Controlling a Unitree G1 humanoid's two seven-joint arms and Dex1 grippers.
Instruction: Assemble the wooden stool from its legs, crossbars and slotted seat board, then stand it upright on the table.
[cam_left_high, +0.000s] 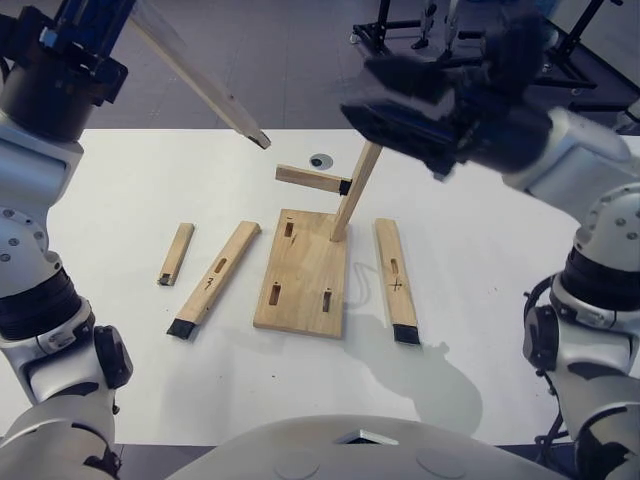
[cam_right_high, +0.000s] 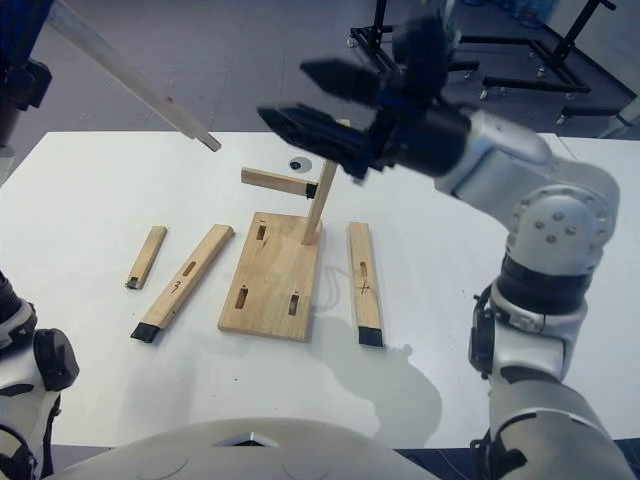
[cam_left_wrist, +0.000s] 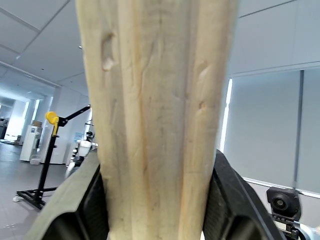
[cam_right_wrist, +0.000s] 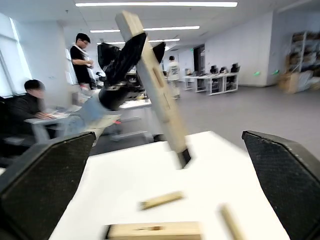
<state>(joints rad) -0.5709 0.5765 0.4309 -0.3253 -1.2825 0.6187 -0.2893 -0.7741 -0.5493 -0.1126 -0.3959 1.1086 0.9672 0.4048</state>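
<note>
The slotted seat board (cam_left_high: 300, 275) lies flat on the white table (cam_left_high: 120, 180). One leg (cam_left_high: 355, 195) stands tilted in its far right slot, with a crossbar (cam_left_high: 310, 179) sticking out sideways to the left. My right gripper (cam_right_high: 300, 100) hovers open just above and beside that leg's top, its fingers (cam_right_wrist: 45, 185) wide apart. High at the far left, my left gripper (cam_left_wrist: 155, 210) is shut on a long wooden leg (cam_left_high: 200, 85) that slants down toward the table's middle. The same held leg (cam_right_wrist: 155, 85) is seen across the table from the right wrist.
A loose leg (cam_left_high: 215, 277) and a short crossbar (cam_left_high: 177, 253) lie left of the board. Another leg (cam_left_high: 396, 280) lies right of it. A round hole (cam_left_high: 320, 161) sits in the table behind the assembly. Metal stands (cam_left_high: 560, 50) are on the floor beyond.
</note>
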